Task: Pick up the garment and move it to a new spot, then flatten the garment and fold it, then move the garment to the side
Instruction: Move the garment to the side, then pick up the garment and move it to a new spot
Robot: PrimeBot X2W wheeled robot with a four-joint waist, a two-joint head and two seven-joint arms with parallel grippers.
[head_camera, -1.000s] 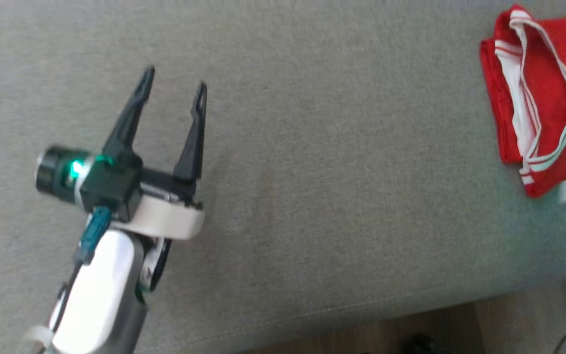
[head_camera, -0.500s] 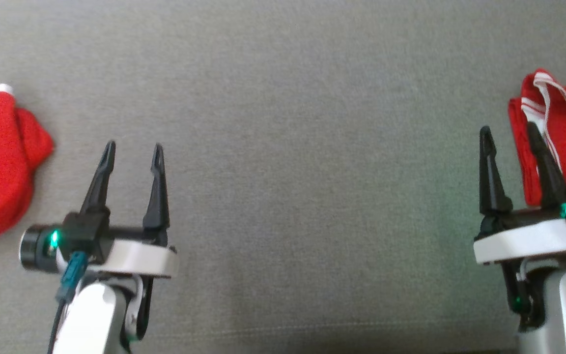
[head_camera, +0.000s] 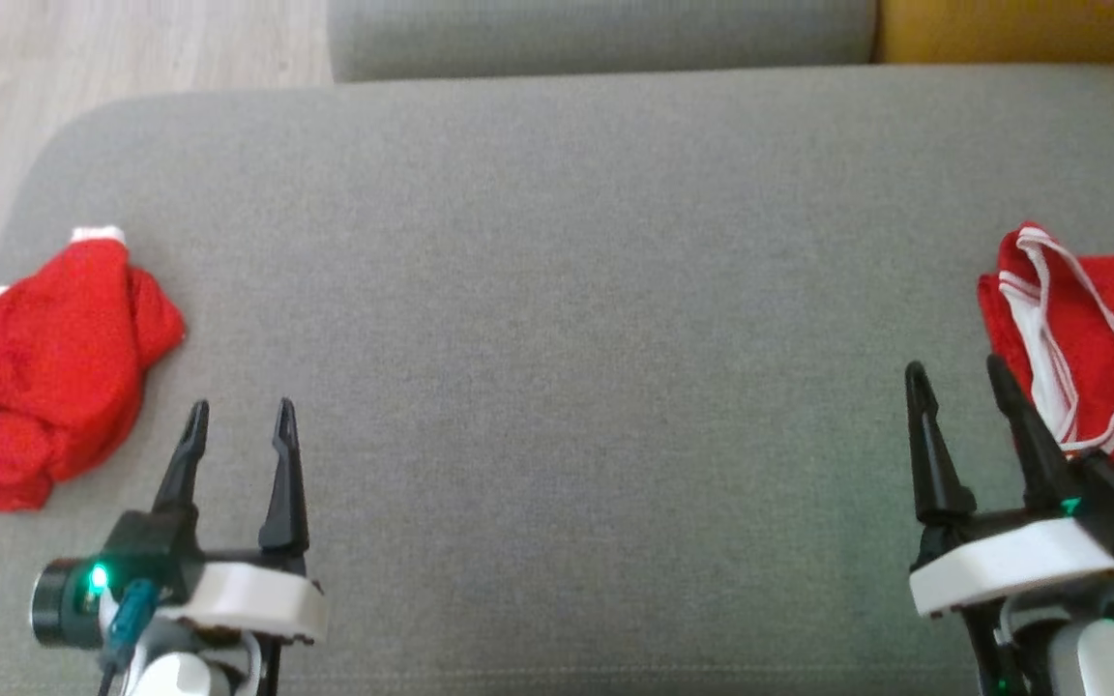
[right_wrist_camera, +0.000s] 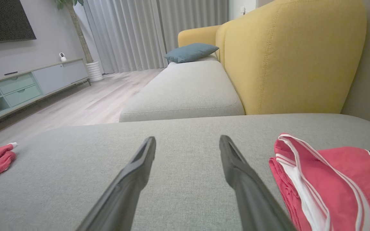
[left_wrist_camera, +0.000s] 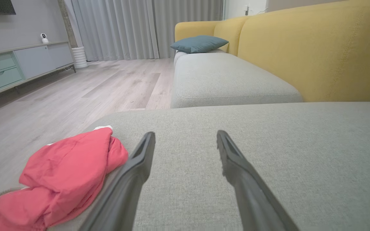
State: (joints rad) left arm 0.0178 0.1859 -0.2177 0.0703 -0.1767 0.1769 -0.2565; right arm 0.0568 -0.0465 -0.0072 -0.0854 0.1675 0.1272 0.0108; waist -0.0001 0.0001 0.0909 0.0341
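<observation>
Taking the crumpled garment (head_camera: pixel 44 367) as target, we hold our left gripper (head_camera: pixel 241 406) just right of it, the right gripper (head_camera: pixel 954 364) far right; both jaws apart, empty.

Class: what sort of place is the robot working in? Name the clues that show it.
Most likely a home living room: a yellow-backed sofa, a wall television above a low cabinet, and floor-length curtains.

home living room: yellow-backed sofa (left_wrist_camera: pixel 300 48) with grey seat cushions (left_wrist_camera: pixel 230 80), teal throw pillow (left_wrist_camera: pixel 199 44), low tv cabinet (right_wrist_camera: pixel 27 86) under a wall-mounted screen (right_wrist_camera: pixel 5 21), long grey curtains (left_wrist_camera: pixel 124 29), pale wood floor (left_wrist_camera: pixel 59 99), potted plant (right_wrist_camera: pixel 72 12).
</observation>
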